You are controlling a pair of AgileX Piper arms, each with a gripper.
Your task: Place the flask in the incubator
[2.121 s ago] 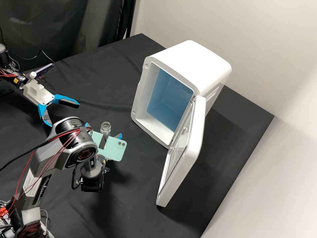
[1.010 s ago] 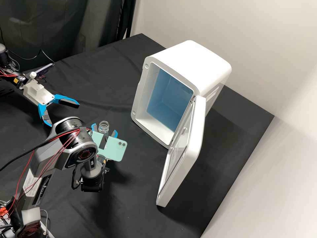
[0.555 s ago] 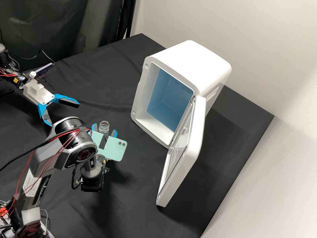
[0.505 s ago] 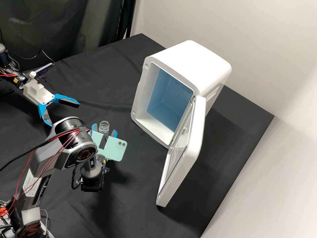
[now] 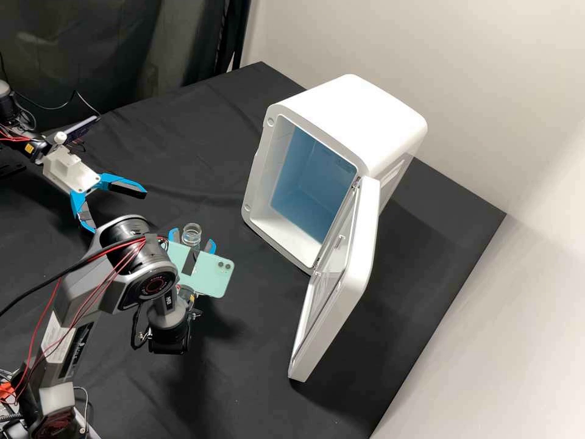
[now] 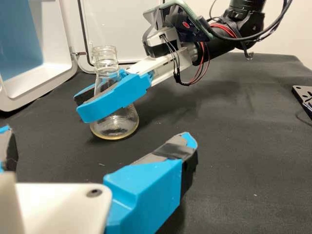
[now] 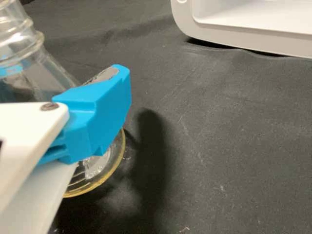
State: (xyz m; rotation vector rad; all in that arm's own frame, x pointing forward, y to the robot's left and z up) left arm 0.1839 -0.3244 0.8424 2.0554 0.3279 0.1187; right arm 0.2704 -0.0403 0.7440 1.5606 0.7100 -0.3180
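Observation:
A clear glass flask [image 5: 194, 231] stands upright on the black bench, left of the incubator [image 5: 353, 116]. The incubator is white with a blue inside, and its door [image 5: 341, 268] hangs open toward the front. My right gripper [image 5: 192, 239] is shut on the flask [image 7: 19, 58], on its body, one blue finger [image 7: 95, 114] pressed against the glass. In the left wrist view the flask [image 6: 109, 114] still rests its base on the cloth with that finger [image 6: 114, 95] across it. My left gripper [image 5: 114, 208] hovers open, left of the flask, nothing between its fingers [image 6: 156, 185].
A mint-green phone [image 5: 204, 271] is mounted on the right arm's wrist. Red cables run along that arm. The bench edge lies right of the incubator door. A dark plate [image 6: 303, 95] lies on the cloth behind the right arm.
The right gripper's fingers have closed in on the flask's body. The flask stays in place on the bench. The left arm has not moved.

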